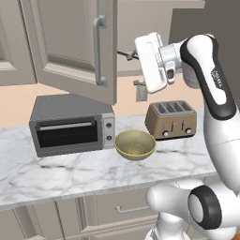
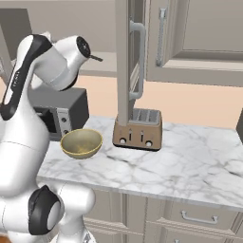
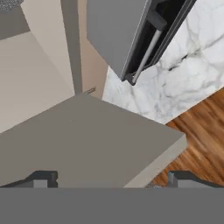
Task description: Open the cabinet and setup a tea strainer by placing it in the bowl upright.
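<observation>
The cabinet is open. Its left door [image 1: 70, 47] is swung out over the toaster oven, and another door [image 2: 124, 61] stands edge-on above the toaster. My gripper [image 3: 113, 179] is open, its fingertips wide apart with nothing between them. Its white hand [image 1: 152, 61] is raised at the cabinet's opening. The tea strainer's grey speckled mesh [image 3: 8, 3] peeks in at the top left corner of the hand view. A thin dark rod [image 1: 125, 55] beside the hand looks like its handle. The yellowish-olive bowl [image 1: 135, 144] [image 2: 81, 142] sits on the marble counter below, with nothing in it.
A grey toaster oven [image 1: 70, 126] stands left of the bowl and a brown slotted toaster [image 1: 171, 119] right of it. The open door's lower corner hangs above the toaster oven. Drawer fronts [image 2: 199, 218] run under the counter's front edge. Wooden floor [image 3: 205, 131] lies beyond that edge.
</observation>
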You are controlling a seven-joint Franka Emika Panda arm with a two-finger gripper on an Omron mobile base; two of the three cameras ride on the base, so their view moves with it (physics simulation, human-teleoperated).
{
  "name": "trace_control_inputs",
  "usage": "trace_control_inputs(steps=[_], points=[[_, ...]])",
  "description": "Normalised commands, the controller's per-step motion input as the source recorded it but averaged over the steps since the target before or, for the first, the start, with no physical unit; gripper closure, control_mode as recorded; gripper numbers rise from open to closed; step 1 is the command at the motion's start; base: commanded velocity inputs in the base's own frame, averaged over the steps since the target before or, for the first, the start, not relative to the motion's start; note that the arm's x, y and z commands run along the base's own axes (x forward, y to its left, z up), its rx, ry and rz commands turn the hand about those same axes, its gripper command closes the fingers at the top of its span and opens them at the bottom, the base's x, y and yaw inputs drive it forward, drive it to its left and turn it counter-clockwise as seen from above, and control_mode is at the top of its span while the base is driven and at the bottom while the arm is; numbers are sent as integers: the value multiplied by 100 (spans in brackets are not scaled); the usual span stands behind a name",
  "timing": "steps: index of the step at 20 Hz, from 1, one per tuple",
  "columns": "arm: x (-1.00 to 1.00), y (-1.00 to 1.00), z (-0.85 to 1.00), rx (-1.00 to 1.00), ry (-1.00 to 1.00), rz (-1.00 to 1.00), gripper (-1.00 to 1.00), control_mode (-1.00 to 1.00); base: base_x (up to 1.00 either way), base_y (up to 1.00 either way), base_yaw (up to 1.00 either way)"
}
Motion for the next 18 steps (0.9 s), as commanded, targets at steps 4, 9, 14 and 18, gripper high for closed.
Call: trace_control_inputs(steps=[4, 9, 14, 18], points=[[24, 35, -12, 3, 0, 12, -100, -100, 0, 0, 0], [23, 39, -6, 1, 0, 12, -100, -100, 0, 0, 0], [33, 26, 0, 6, 0, 9, -100, -100, 0, 0, 0], [15, 49, 0, 1, -7, 15, -100, -100, 0, 0, 0]])
